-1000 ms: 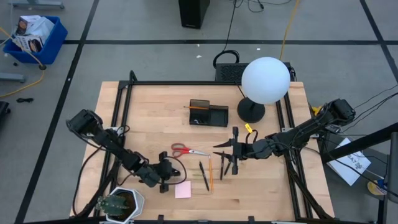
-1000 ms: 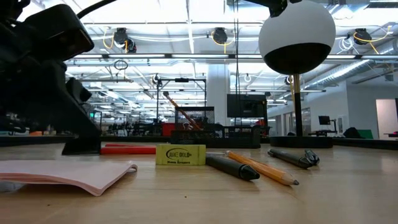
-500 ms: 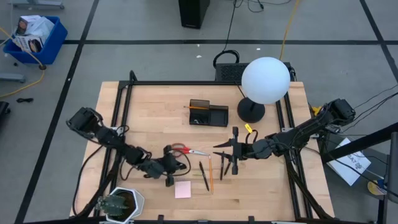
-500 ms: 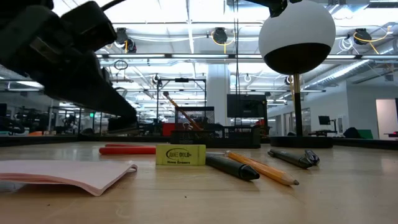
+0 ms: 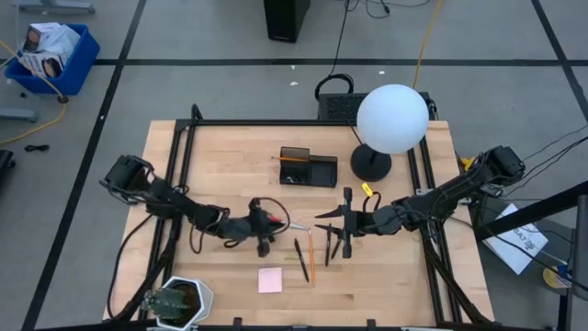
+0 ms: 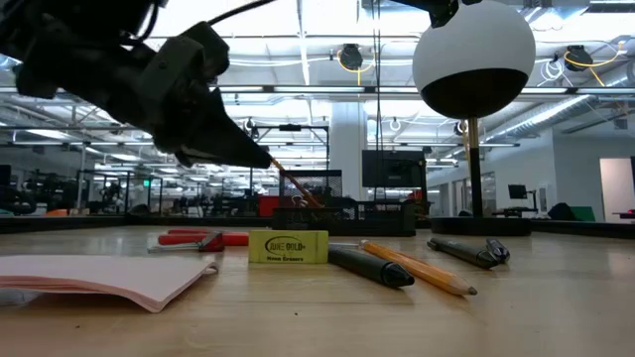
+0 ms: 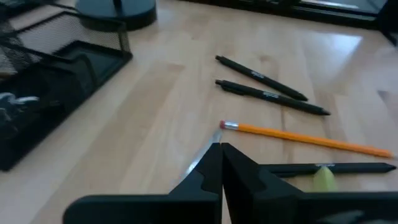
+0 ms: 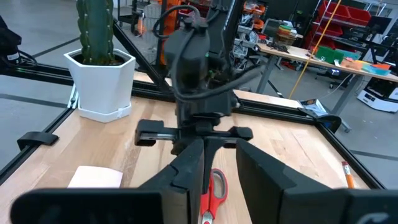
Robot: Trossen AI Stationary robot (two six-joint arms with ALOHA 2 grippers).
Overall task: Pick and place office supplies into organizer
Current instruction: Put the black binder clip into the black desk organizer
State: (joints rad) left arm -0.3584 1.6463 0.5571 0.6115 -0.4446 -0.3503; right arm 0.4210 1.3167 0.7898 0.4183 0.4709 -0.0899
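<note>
The left gripper (image 5: pixel 265 223) covers most of the scissors' handles from above (the blades stick out). In the low view the lamp (image 6: pixel 474 61) is cut by the top edge. The organizer (image 7: pixel 43 93) runs off the left wrist picture, its contents too blurred to name.

Red-handled scissors (image 5: pixel 276 222) lie flat near the surface's middle, blades toward the right edge. Beside them lie a black pen (image 5: pixel 300 260), an orange pencil (image 5: pixel 311 255) and two more black pens (image 7: pixel 261 84). A pink sticky-note pad (image 5: pixel 270 279) sits by the front edge. The black organizer (image 5: pixel 309 167) stands toward the back edge.
</note>
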